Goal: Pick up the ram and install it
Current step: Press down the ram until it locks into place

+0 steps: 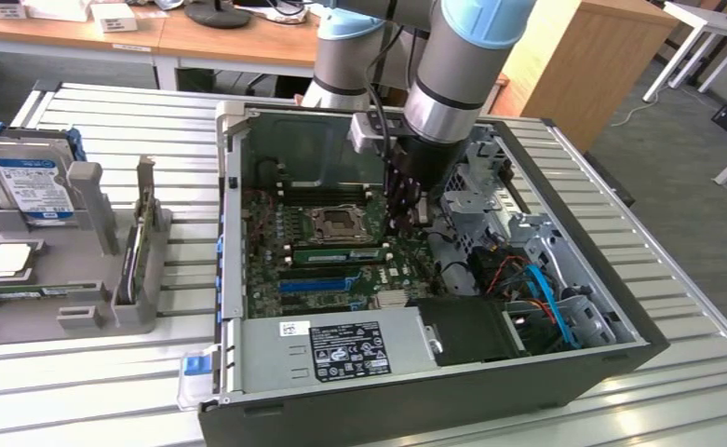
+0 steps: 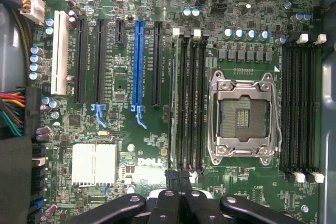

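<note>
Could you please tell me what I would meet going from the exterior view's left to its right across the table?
The hard drive → upright card with metal bracket → CPU socket → robot arm → blue cable.

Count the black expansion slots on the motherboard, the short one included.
4. Two long ones beside the white slot, a short one between them and the blue slot, one long one past the blue slot, toward the memory slots. None seems hidden.
</note>
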Controlling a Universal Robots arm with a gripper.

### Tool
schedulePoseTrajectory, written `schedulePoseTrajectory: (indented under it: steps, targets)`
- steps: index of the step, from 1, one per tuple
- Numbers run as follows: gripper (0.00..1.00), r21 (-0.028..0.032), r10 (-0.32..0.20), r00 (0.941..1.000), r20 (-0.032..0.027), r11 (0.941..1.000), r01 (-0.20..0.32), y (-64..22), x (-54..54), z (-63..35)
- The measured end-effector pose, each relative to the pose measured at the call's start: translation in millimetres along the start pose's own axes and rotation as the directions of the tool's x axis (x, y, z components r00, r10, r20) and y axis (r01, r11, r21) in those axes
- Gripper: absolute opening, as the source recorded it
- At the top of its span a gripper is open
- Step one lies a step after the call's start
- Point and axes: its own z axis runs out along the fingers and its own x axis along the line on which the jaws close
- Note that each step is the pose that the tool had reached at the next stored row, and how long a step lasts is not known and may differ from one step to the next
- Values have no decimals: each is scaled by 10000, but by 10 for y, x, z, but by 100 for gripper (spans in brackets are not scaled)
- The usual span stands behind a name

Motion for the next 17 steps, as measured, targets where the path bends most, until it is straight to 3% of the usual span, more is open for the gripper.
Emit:
schedulePoseTrajectory:
  steps: [5,17]
  targets:
    - [11,-1,-2,10000,-3,10000,2,0,-1,2]
    - [11,22,-1,10000,-2,10000,1,-4,2,107]
